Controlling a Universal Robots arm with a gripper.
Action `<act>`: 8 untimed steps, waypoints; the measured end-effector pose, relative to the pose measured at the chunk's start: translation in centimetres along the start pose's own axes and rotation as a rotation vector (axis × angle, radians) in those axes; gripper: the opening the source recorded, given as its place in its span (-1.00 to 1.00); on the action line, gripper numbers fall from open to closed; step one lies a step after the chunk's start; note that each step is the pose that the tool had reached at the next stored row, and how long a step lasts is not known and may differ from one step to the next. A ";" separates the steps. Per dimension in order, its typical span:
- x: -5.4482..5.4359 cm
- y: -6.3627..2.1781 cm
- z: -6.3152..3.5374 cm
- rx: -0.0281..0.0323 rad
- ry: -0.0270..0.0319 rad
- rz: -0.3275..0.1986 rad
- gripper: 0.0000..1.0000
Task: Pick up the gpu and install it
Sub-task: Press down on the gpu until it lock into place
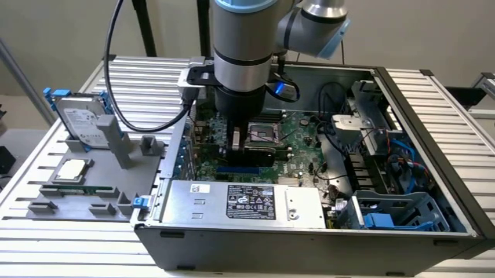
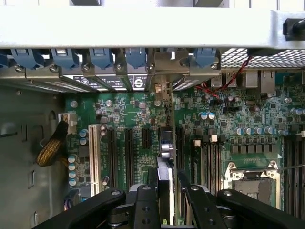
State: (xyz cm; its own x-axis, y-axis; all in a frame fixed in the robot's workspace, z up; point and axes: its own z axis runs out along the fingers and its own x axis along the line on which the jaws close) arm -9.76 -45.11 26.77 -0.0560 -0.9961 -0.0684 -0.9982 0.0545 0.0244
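The gpu [image 1: 255, 157] is clamped in the gripper [image 1: 238, 142], over the green main board [image 2: 114, 107] inside the computer case [image 1: 255, 249]. It seems to be getting lined up with a slot. The card should be kept straight and lowered slowly, with its metal end [image 2: 161, 90] lined up with the back wall [image 2: 143, 28]. The wall is near, so bumps must be avoided; more room is left toward the bare side panel [image 2: 21, 157].

Robotics lab or workshop — slatted metal bench [image 1: 77, 242], opened computer case [image 1: 309, 249], robot arm [image 1: 243, 58]
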 end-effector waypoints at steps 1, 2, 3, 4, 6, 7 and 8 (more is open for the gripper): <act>0.0 0.00 0.02 -0.0001 0.0012 0.002 -1.00; 0.0 0.00 0.05 -0.0004 0.0023 0.003 -1.00; 0.0 -0.01 0.06 -0.0010 0.0030 0.003 -1.00; 0.0 -0.01 0.07 -0.0021 0.0040 0.004 -1.00; 0.0 -0.04 0.07 -0.0037 0.0044 0.004 -1.00; 0.0 -0.07 0.09 -0.0053 0.0044 0.004 -1.00; 0.0 -0.07 0.10 -0.0061 0.0047 0.004 -1.00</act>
State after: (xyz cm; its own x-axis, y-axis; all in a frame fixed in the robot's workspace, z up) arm -9.69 -45.11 26.66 -0.0599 -0.9962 -0.0636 -0.9978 0.0580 0.0307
